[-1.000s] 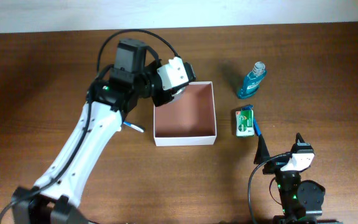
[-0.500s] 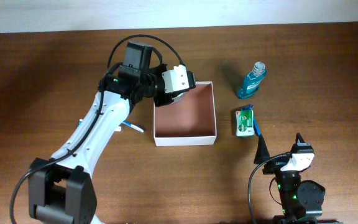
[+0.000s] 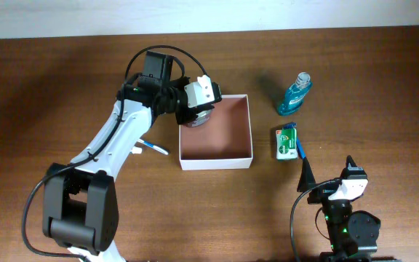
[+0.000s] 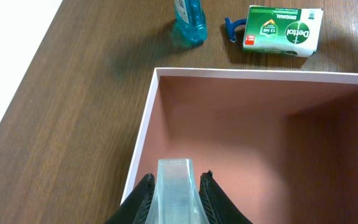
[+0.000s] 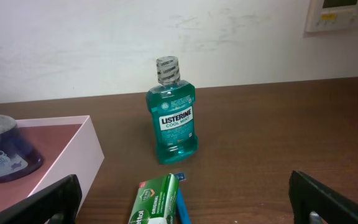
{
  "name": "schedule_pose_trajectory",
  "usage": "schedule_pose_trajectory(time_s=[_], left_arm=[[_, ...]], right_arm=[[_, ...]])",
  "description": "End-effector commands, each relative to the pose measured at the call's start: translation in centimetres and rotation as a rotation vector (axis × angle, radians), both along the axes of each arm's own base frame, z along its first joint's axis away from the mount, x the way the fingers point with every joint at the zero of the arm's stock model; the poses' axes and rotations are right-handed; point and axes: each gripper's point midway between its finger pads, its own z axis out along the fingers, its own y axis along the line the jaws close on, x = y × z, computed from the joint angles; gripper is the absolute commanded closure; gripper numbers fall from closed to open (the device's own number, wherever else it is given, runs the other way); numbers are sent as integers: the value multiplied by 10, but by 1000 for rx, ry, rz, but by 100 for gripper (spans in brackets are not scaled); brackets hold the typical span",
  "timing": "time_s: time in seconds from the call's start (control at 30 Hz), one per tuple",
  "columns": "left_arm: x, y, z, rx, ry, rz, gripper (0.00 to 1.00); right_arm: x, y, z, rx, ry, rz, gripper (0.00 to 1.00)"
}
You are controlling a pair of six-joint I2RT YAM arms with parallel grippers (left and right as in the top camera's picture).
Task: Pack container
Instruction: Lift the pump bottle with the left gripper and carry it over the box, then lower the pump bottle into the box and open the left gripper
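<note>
Container [image 3: 224,138], a square, shallow white cardboard box with a reddish-brown inside and no lid, sits near the middle of the worktop. Within its walls, at the far left corner, is a small clear bottle of dark blue liquid [image 5: 5,152]. My left pincer [image 3: 198,115] grips this bottle narrowly, both fingers pressed to its sides. I cannot tell whether the bottle's base touches the box floor. The rest of the reddish-brown floor shows plainly in my left wrist view.

Just outside the box's left wall lies a slim white-and-blue item [image 3: 153,148], too small to make out. To the right of the box, apart from it, lies a green Dettol soap carton [image 3: 286,143]. A blue-handled slim tool [image 3: 300,149] rests against the carton's right side. Beyond those, farther from me, stands a teal plastic Listerine mouthwash bottle [image 3: 294,94], upright with a clear cap.

Everything rests on a dark brown wooden worktop [image 3: 384,87]. Behind it rises a pale, scuffed wall [image 5: 73,37] with a white panel [image 5: 344,12] mounted at the upper right.

My left pincer is over the box's far left corner. My right pincer [image 3: 327,171] is spread wide and holds nothing. It is raised above the worktop at the near right, well apart from the box, facing the carton and the mouthwash.
</note>
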Motion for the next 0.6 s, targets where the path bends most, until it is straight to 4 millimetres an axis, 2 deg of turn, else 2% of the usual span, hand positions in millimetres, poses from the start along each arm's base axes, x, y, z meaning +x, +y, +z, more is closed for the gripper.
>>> schedule_pose_trajectory(time_s=[0.0,0.2,0.23,0.33,0.37,0.4,0.47,0.5,0.57], left_arm=[[6,-7,24,-47,-73,-43,83],[7,-8,25,-49,-80,-44,83],[7,-7,25,-49,-80,-43,78],[7,-7,25,-49,-79,-43,52],[7,-7,25,-49,-78,-42,33],[7,-8,26,-54,-71,-35,21],[9,-8,27,-69,-53,-12,5],[11,-9,29,-82,-43,7,1],[18,-9,39,-122,-35,57,1]], right_arm=[[0,1,-2,-1,5,0,1],[0,1,-2,-1,5,0,1],[0,0,-2,-1,5,-1,1],[0,0,-2,-1,5,-1,1],[0,0,-2,-1,5,-1,1],[0,0,-2,-1,5,-1,2],[0,0,-2,-1,5,-1,1],[0,0,-2,-1,5,-1,2],[0,0,-2,-1,5,-1,1]])
